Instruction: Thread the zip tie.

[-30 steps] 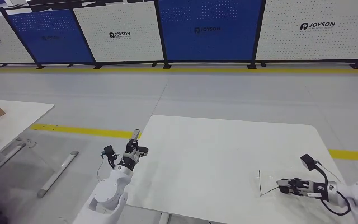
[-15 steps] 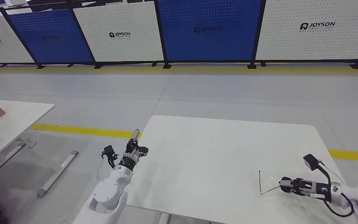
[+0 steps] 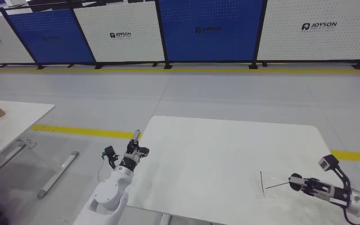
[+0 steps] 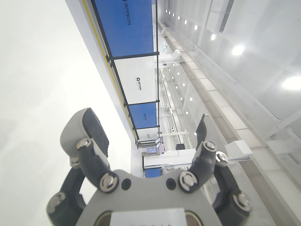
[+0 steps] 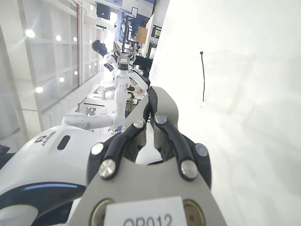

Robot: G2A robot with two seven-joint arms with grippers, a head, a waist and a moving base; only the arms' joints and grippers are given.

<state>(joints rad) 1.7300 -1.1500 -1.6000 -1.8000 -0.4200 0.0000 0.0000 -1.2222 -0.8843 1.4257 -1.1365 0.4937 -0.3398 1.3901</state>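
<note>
The right gripper, closed on a second zip tie, sits farther right than a second ago, near the zip tie lying on the table, while the left gripper stays open.

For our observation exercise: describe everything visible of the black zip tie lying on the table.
The zip tie is a thin black strip, plastic by its look, with a small square head at one end. It lies flat and nearly straight on the white table, unthreaded. Nothing grips it; the right tool is shut nearby.
</note>
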